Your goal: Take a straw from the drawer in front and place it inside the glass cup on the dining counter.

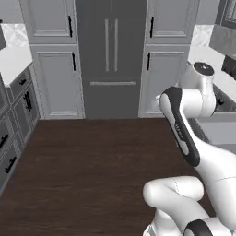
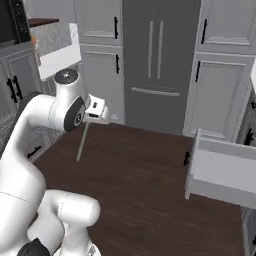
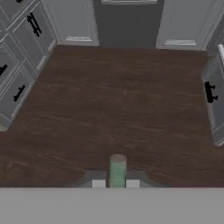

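Straw (image 3: 117, 170) clamped upright between the fingers (image 3: 99, 184).

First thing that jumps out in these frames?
The straw, a thin pale stick hanging down from the gripper over the dark wood floor; in the hand view its green end sits pinched between the two fingers. Next, the open drawer, pulled out at the right of the right base view. Behind both stands the tall dark fridge.
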You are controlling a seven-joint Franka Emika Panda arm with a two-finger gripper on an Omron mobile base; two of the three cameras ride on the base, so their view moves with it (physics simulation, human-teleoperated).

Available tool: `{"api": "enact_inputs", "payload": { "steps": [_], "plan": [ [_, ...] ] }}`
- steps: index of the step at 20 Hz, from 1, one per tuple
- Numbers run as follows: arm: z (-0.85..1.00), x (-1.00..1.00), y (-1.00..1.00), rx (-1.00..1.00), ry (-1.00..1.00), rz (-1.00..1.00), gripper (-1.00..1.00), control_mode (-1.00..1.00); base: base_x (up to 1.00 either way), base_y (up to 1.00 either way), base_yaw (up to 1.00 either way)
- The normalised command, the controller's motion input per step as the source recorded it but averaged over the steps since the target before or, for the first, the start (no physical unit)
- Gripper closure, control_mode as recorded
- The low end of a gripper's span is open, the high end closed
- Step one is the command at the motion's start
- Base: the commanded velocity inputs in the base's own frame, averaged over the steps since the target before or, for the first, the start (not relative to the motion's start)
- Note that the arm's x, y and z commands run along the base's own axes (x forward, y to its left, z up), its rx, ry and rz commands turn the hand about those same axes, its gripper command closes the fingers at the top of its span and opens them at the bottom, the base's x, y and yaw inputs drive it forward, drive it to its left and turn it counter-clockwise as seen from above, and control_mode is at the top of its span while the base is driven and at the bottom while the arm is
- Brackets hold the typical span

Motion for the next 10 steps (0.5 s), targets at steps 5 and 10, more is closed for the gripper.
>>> {"api": "enact_inputs", "payload": {
  "steps": [5, 10],
  "plan": [
    [0.00, 0.00, 0.00, 0.00, 0.00, 0.00, 1.00, 1.00, -0.01, 0.56, 0.92],
    [0.00, 0.00, 0.00, 0.00, 0.00, 0.00, 1.00, 1.00, -0.03, 0.63, 0.86]
  ]
}}
